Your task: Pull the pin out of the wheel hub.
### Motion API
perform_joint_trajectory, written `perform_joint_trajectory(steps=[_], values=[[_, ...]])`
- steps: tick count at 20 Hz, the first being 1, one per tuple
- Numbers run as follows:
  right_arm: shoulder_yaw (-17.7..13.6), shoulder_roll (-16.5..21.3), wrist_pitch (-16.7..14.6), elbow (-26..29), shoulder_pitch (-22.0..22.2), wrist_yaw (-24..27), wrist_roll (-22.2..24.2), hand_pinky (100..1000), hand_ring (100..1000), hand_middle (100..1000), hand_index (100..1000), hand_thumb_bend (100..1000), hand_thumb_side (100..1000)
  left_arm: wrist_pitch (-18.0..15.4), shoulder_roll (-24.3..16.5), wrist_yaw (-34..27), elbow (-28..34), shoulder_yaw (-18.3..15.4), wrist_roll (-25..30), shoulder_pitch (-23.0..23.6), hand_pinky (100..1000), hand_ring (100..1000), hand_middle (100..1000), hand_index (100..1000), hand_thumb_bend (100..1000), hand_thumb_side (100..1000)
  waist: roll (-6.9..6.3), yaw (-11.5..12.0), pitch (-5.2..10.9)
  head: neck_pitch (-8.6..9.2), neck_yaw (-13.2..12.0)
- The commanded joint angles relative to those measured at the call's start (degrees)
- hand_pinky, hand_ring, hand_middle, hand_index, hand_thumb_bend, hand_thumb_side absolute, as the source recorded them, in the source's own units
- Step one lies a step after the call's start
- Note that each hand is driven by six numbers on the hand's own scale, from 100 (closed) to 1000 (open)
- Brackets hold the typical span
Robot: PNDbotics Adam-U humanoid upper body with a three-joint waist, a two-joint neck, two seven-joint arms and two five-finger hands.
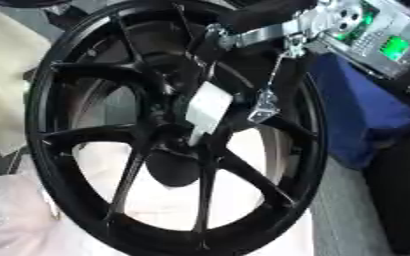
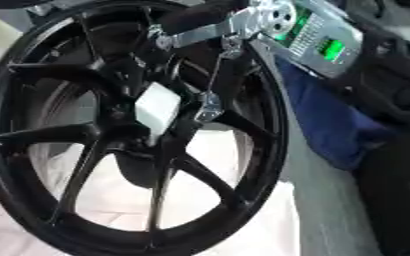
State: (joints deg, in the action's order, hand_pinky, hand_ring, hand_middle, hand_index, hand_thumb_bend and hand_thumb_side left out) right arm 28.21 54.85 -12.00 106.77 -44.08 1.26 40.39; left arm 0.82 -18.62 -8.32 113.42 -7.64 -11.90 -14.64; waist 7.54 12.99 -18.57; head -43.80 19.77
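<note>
Grey floor (image 1: 353, 210) at right; white cloth (image 1: 156, 200) spread on it, black wheel (image 1: 68, 165) resting on cloth, blue fabric (image 1: 366, 120) alongside.

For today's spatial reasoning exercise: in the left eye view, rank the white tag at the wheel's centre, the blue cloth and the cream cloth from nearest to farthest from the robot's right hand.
1. White tag: at the hub, right beside the right hand.
2. Blue cloth: right of the wheel, outside its rim.
3. Cream cloth: far left, beyond the rim.
</note>
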Motion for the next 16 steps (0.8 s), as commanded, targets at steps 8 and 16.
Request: perform_joint_trajectory(steps=[8,16], values=[[-1.4,2.5,0.6,1.2,1.2,0.7,-1.8,826,770,685,725,392,123,0.0,-0.3,0.1,1.2,-0.5,-0.1,-0.6,961,523,521,738,360,695,-0.49,0.1,0.64,-0.31,-0.1],[-1.5,2.8,0.9,1.9,0.8,2.2,-1.4,825,768,682,722,409,132,0.1,-0.2,0.1,1.2,-0.7,-0.1,-0.5,962,524,522,740,362,695,-0.47,-0.2,0.82,-0.31,-0.6]])
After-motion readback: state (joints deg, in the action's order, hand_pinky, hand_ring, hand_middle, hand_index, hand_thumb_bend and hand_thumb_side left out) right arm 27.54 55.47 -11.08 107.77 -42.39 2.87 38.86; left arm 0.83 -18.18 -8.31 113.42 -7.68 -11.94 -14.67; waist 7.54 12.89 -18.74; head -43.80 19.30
